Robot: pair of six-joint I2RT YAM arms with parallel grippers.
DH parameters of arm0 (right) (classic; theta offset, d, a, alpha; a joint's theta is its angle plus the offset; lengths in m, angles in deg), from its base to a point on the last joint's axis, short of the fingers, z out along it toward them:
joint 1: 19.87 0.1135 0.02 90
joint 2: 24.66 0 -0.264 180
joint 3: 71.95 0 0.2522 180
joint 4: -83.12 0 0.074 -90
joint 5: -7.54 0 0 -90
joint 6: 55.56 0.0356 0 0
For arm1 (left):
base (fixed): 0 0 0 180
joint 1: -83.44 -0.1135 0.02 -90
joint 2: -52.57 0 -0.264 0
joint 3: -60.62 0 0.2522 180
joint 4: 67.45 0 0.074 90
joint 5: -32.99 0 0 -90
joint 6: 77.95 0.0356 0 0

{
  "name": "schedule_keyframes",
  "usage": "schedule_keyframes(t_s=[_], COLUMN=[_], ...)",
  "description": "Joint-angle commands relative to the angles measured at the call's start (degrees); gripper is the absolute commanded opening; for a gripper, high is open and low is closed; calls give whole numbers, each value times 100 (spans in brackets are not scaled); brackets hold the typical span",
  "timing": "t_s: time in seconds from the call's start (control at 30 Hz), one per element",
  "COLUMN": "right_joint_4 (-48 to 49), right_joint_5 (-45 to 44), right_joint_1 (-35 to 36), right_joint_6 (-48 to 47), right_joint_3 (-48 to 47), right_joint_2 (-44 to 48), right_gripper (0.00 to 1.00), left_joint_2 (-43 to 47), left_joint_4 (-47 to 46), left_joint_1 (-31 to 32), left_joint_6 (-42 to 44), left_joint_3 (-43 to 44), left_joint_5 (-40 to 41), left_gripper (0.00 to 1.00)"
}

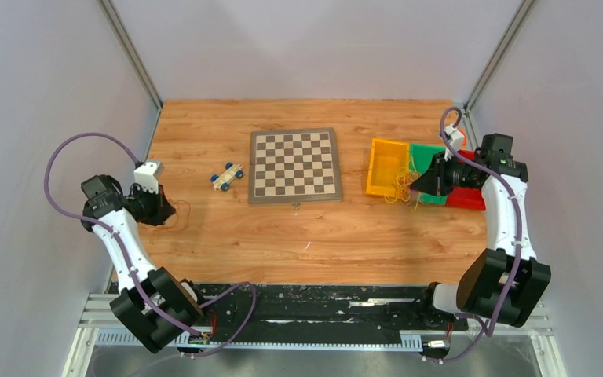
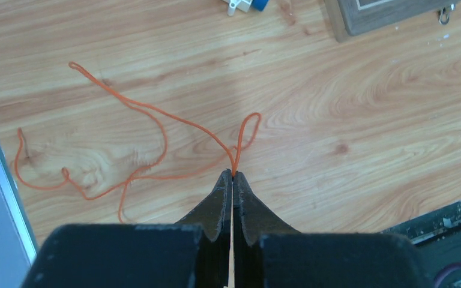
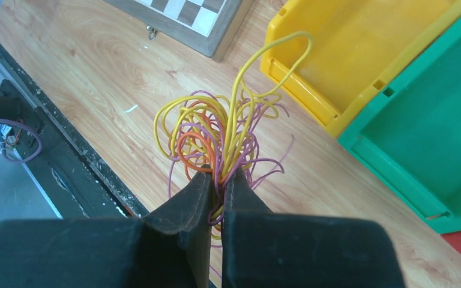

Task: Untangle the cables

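Observation:
A single thin orange cable lies spread in loose curves on the wooden table at the far left. My left gripper is shut on one bend of it, well above the table. A tangle of thin yellow, orange and purple cables hangs in the air beside the coloured bins at the right. My right gripper is shut on a bunch of its strands, which pass between the fingers; in the top view the gripper is at the tangle's right side.
A chessboard lies mid-table with a small white toy car with blue wheels to its left. A yellow bin, a green bin and a red bin stand at the right. The black rail runs along the near edge.

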Motion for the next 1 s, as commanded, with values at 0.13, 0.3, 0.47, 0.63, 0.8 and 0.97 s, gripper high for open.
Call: schedule_keyframes(t_s=[0.13,0.3,0.47,0.63,0.8,0.97], right_joint_4=[-506,613,1030,1391,1417,1429], right_joint_5=[902,570,359,893,1225,1229], right_joint_1=[845,2229,3117,3600,4381,5201], right_joint_6=[-445,570,954,1333,1334,1144], right_joint_3=[-84,233,-146,-1327,-2367,-3087], right_joint_2=[-111,-100,-357,-612,-945,-1145], right_gripper=[0,17,83,96,100,100], left_joint_2=[472,1222,1590,1481,1076,547], left_joint_4=[1468,1262,711,-258,-1057,-1299], left_joint_1=[124,1006,1940,3133,4443,5212], left_joint_6=[1091,176,-1044,-2240,-3066,-3405], left_joint_3=[616,910,1251,1544,1814,2204], left_joint_5=[-1401,-1730,-1848,-1905,-1605,-1446], left_gripper=[0,0,0,0,0,0])
